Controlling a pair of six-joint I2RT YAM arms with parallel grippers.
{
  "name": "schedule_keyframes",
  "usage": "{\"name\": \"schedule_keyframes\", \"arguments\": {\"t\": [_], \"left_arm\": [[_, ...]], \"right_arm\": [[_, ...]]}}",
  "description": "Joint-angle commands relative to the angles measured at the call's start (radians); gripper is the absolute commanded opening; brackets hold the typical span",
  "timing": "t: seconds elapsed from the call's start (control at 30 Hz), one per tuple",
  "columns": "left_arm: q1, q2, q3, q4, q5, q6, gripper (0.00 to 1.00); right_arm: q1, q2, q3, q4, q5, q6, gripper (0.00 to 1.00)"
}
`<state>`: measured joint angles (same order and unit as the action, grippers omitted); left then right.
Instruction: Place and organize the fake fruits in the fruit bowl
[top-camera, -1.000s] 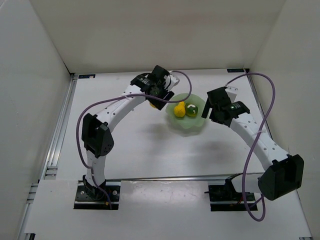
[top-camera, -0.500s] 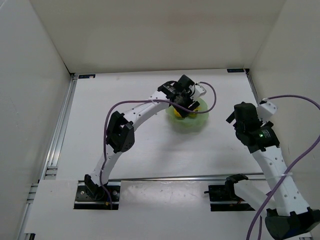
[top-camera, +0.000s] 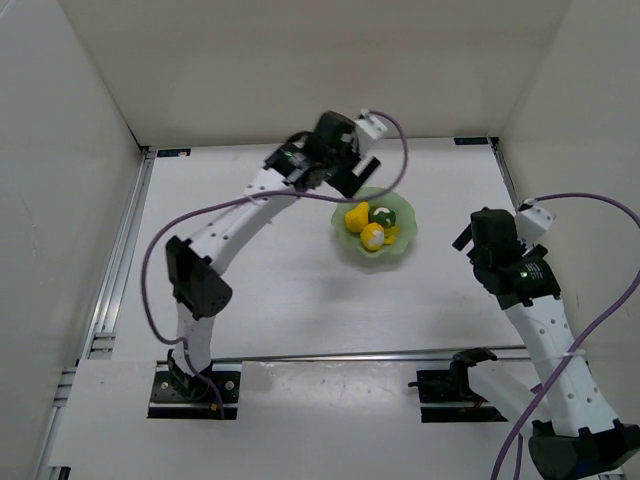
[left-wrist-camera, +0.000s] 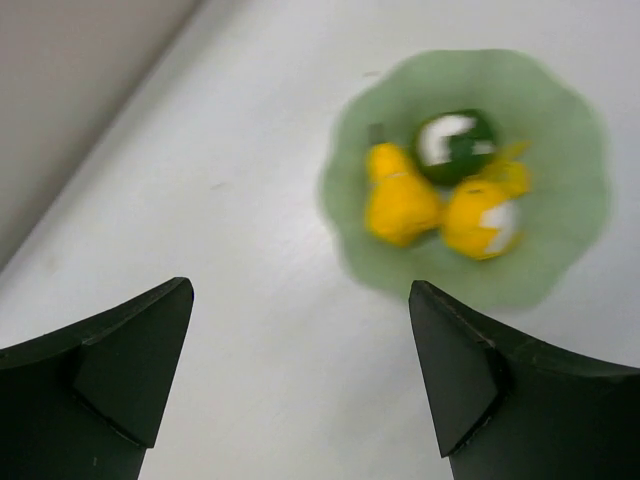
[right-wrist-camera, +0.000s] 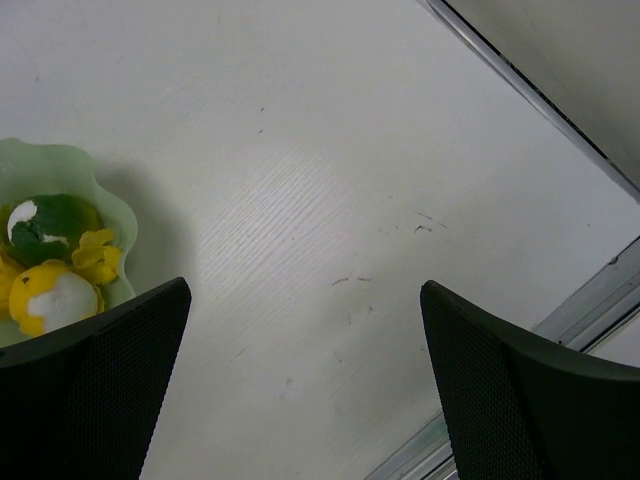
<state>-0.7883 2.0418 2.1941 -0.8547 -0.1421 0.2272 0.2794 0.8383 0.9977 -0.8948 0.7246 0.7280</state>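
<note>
Right of centre in the top view, fruit bowl holds pear, lemon and white-patched piece. Left gripper just up-left of the bowl, fingers apart, empty. Right gripper further right, likewise.

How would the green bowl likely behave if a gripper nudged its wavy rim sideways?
The fruit bowl looks glossy and sits on a smooth table, so it would probably slide rather than tip. Its wide, shallow shape also argues against toppling. The pear lies loose inside and looks rounded, so it might roll if the bowl jolts.
</note>
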Motion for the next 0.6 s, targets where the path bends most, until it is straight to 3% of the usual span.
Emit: {"name": "schedule_keyframes", "arguments": {"t": [0.0, 0.13, 0.17, 0.23, 0.27, 0.37, 0.57], "left_arm": [[0.182, -0.201, -0.095, 0.019, -0.14, -0.02, 1.0], [0.422, -0.319, -0.328, 0.019, -0.26, -0.038, 1.0], [0.463, -0.35, -0.45, 0.019, -0.29, -0.06, 1.0], [0.593, -0.469, -0.592, 0.028, -0.281, -0.084, 1.0], [0.636, -0.517, -0.747, 0.04, -0.248, -0.094, 1.0], [0.783, -0.702, -1.027, 0.075, -0.212, -0.094, 1.0], [0.96, -0.966, -1.328, 0.088, -0.179, -0.114, 1.0]], "right_arm": [[-0.008, 0.025, -0.025, 0.025, -0.077, -0.05, 1.0], [-0.06, 0.117, -0.057, 0.025, -0.178, -0.068, 1.0], [-0.069, 0.13, -0.076, 0.025, -0.194, -0.068, 1.0], [-0.1, 0.149, -0.094, 0.025, -0.214, -0.059, 1.0], [-0.109, 0.15, -0.103, 0.025, -0.224, -0.05, 1.0], [-0.143, 0.159, -0.152, 0.069, -0.235, -0.039, 1.0], [-0.227, 0.171, -0.128, 0.109, -0.283, -0.071, 1.0]]}}
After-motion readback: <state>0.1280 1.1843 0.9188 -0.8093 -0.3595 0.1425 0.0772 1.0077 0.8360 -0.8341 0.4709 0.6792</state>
